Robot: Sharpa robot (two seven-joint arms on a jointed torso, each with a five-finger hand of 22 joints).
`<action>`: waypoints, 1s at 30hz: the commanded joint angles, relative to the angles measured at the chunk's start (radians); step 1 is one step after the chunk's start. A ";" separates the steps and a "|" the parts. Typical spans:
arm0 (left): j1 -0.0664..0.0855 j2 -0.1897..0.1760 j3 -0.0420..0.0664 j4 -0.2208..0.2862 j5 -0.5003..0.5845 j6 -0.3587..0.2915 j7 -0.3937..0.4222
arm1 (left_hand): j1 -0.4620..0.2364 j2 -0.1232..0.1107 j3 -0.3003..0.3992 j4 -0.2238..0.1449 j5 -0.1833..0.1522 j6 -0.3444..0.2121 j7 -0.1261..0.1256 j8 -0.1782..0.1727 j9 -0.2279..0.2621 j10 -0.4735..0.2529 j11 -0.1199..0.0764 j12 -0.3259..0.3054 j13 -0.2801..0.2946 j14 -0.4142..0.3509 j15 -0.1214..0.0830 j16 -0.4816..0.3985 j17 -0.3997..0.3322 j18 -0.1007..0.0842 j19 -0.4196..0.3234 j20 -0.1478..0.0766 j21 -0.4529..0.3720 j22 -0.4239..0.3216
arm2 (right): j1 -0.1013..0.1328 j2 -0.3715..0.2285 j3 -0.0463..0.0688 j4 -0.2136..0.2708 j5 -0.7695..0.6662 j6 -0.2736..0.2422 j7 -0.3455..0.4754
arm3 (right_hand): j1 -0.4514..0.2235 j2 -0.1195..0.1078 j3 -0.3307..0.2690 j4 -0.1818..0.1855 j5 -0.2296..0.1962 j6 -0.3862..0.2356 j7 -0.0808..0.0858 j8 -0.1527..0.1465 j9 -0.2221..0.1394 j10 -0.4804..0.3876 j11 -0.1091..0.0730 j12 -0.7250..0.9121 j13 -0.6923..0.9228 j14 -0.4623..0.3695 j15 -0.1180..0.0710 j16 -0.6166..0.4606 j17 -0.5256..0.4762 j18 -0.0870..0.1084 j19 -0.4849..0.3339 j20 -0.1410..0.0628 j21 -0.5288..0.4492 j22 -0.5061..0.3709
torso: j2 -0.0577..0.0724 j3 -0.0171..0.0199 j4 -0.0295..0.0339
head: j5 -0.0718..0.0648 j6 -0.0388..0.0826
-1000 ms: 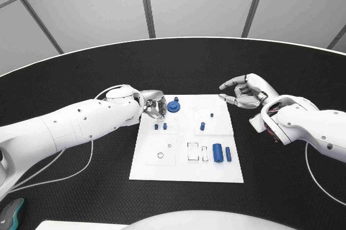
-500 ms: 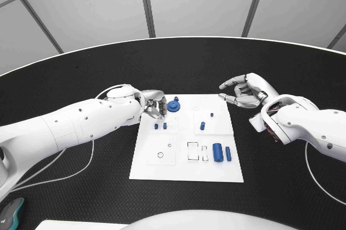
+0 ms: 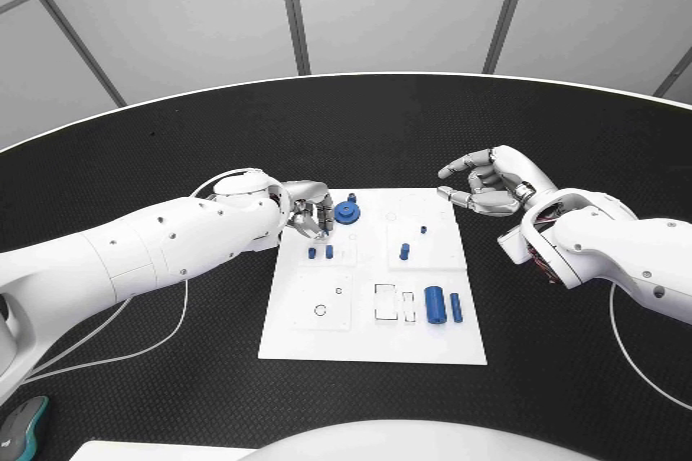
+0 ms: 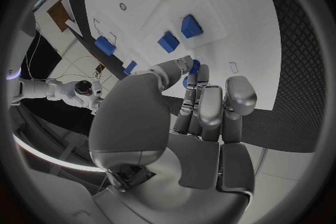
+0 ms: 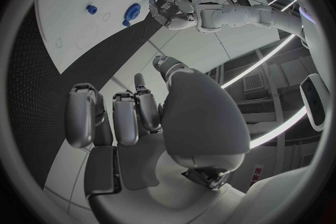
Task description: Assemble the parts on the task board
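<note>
The white task board point(image 3: 378, 331) is lying in the middle of the black desk point(image 3: 173, 141), and eight blue parts can be counted on it in the head view. At its far left corner a round blue gear-like part point(image 3: 348, 214) is sitting just right of the left hand point(image 3: 306, 209), with a small blue peg point(image 3: 352, 197) just beyond it. Two short blue pegs point(image 3: 322, 251) are standing side by side nearer the robot, a single blue peg point(image 3: 405, 250) is standing toward the board's middle, and two blue cylinders point(image 3: 443, 307), one thick and one thin, are lying side by side near the right edge. A tiny blue peg point(image 3: 424, 229) is also standing on the board. Outlined recesses, two round and two rectangular, are showing on the near half of the board. No readable writing or label is showing on the board or the parts.

The left hand is reaching over the far left corner with its fingers point(image 4: 199, 75) curled just beside the gear-like part; the left wrist view is showing blue between the fingertips, but the hand is not holding the gear-like part. The right hand point(image 3: 488, 184) is hovering above the desk just beyond the board's far right corner, its fingers point(image 5: 126, 117) curled inward around nothing.
</note>
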 commanded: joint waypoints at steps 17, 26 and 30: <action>0.000 0.000 0.000 -0.006 0.000 0.003 -0.006 | -0.009 -0.018 0.008 -0.005 -0.004 -0.062 0.017 -0.071 -0.021 -0.046 0.029 -0.077 -0.021 -0.014 0.020 0.002 -0.032 -0.009 -0.021 0.021 -0.012 -0.021 | 0.000 0.001 0.000 -0.002 0.000 -0.002 0.001 | 0.002 -0.006 0.006 0.000 0.005 0.001 0.001 0.004 -0.002 0.001 0.000 0.001 0.066 0.068 -0.007 -0.003 0.113 0.017 0.021 -0.008 -0.005 0.092 | 0.000 0.0001 0.0003 | 0.000 -0.002; 0.000 -0.003 0.000 -0.008 0.000 0.003 -0.011 | -0.015 -0.035 0.004 -0.006 -0.006 -0.111 0.022 -0.111 -0.032 -0.063 0.034 -0.103 -0.028 -0.021 0.025 0.000 -0.051 -0.007 -0.029 0.027 -0.017 -0.031 | 0.000 0.001 0.000 -0.003 0.000 -0.004 0.000 | 0.002 -0.008 0.006 0.000 0.005 -0.001 0.001 0.004 -0.002 -0.011 0.000 -0.014 0.052 0.066 -0.007 -0.009 0.106 0.020 0.017 -0.008 -0.019 0.083 | -0.001 -0.0002 0.0000 | 0.001 -0.002; 0.000 -0.006 0.000 -0.007 0.000 0.002 -0.013 | -0.015 -0.036 0.002 -0.006 -0.006 -0.115 0.022 -0.113 -0.032 -0.065 0.034 -0.105 -0.029 -0.022 0.026 0.000 -0.051 -0.007 -0.029 0.028 -0.018 -0.031 | 0.000 0.001 0.000 -0.005 0.000 -0.003 -0.001 | 0.002 -0.009 0.009 0.000 0.005 -0.004 0.001 0.003 -0.003 -0.039 0.000 -0.050 0.020 0.062 -0.007 -0.019 0.094 0.023 0.011 -0.008 -0.036 0.072 | -0.001 -0.0002 0.0002 | 0.001 -0.001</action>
